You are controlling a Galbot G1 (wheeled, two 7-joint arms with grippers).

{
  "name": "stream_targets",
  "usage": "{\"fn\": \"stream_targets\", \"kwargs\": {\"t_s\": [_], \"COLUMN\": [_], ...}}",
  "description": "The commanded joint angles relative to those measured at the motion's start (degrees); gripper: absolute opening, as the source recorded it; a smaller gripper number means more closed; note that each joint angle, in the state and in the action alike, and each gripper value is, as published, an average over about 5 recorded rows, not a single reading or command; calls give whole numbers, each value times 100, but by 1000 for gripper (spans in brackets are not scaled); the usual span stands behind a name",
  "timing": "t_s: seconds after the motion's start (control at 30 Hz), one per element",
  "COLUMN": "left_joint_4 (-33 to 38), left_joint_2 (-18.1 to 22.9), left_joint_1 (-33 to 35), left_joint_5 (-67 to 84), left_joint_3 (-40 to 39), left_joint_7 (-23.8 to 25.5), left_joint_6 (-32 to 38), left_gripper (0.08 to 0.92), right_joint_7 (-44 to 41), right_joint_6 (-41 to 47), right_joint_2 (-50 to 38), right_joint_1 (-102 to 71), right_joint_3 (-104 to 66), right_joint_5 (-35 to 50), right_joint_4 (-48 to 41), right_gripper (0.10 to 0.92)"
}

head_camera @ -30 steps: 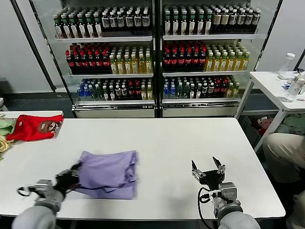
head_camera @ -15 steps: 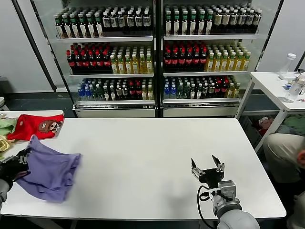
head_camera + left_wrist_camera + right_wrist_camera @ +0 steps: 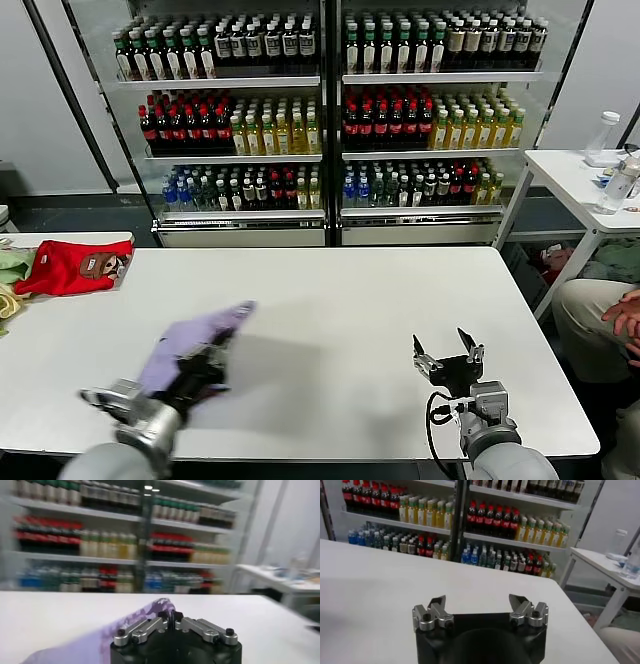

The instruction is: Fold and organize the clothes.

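Head view shows the left gripper clamped on the lavender T-shirt, holding the bunched cloth over the tabletop's front-left part. Nearer the front-right corner, the right gripper hovers with jaws spread apart, holding nothing. A red garment lies at the far-left edge.

The head camera looks forward and down over the tabletop toward the drink shelves. Each wrist camera sits close behind its own pincer, facing those same shelves across the tabletop.
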State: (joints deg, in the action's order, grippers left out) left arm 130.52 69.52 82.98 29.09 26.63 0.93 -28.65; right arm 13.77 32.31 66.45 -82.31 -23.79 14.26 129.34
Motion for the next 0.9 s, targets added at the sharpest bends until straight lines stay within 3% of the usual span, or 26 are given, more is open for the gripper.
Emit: {"fn": "stream_targets", "kwargs": {"t_s": [0.03,0.17,0.33,0.53,0.77,0.9], "left_joint_4": [-707,-347,-62,-567,-776,-888], "left_joint_2": [939,804,388,16,208,334], "left_joint_1": [-825,-797,-635,-230,140,166], "left_joint_5": [-980,-928,-963,-2058,-2505,-2572], "left_joint_3": [-1971,-1649,-575,673,774,691], "left_joint_7": [159,223,375,369,325,312], "left_joint_6": [1001,1131,1532,2145,2184,2212], "left_gripper": [143,252,391,564,753,813], "right_joint_7": [-7,-14,-28,43,363,590], "right_joint_6": [3,1,-2,77,97,99], "right_joint_2": [-64,-59,-32,44,174,216], "right_joint_1": [-14,101,284,455,435,496], "right_joint_3": [-105,-56,65,425,1588,2000], "right_joint_5": [31,48,80,669,1368,1624], "right_joint_4": [11,-87,-228,-377,-499,-652], "right_gripper": [823,823,823,823,823,823]}}
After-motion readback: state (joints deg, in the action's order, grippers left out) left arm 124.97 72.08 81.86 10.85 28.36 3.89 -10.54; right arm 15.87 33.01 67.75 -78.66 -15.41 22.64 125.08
